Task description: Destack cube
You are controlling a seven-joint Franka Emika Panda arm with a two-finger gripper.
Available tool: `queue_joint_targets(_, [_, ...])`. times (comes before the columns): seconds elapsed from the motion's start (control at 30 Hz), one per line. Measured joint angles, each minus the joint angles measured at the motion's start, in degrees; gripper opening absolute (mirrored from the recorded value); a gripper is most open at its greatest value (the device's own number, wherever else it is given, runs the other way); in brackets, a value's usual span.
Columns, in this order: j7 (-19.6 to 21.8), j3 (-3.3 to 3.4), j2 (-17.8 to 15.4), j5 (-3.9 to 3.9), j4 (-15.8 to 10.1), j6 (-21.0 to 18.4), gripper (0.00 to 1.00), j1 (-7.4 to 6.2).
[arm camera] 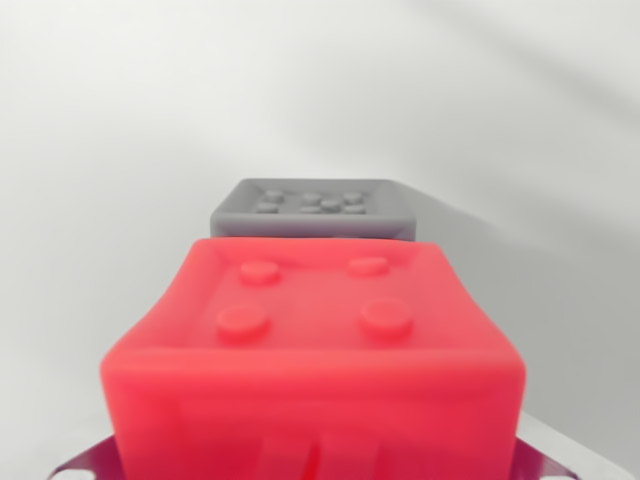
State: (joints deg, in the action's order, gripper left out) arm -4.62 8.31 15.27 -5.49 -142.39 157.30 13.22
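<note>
Filling the lower half of the wrist view, the red cube (310,350) is sitting very close to the camera, its top face showing four raised round studs inside a shallow rim. Its closeness and its centred position are suggesting that it is being carried between the fingers, and the edges of the fingers are appearing on either side of it in the picture, so the gripper is clamped on the cube. Two pale metallic edges are peeking out at the bottom corners, one at the wrist view's left (85,462) and one at the wrist view's right (560,450); they are parts of the fingers, though they are cropped.

Behind the red cube, the grey cube (315,212) is resting on the white surface (120,150), its top carrying a cluster of small studs within a similar rim. The red one is overlapping its lower edge in the picture, so it is unclear whether the two are touching or standing apart.

Judging by the task, the red cube is looking like the one being separated from the grey one, and the destacking is appearing well under way, since the two are no longer sitting squarely one atop the other.

No containers are showing, only the shallow rimmed tops, and these are holding nothing but their own studs.
</note>
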Motion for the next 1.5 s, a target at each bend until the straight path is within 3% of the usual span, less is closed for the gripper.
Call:
queue_joint_targets(0.63, [1.59,0.89,-6.07,2.4,-0.34,-5.5,0.0,-0.39])
queue_joint_targets(1.2, [3.33,1.14,-13.37,4.75,0.0,-12.94,0.0,-0.38])
queue_joint_targets(1.5, [4.34,1.02,-15.8,5.27,0.47,-15.58,0.0,-0.45])
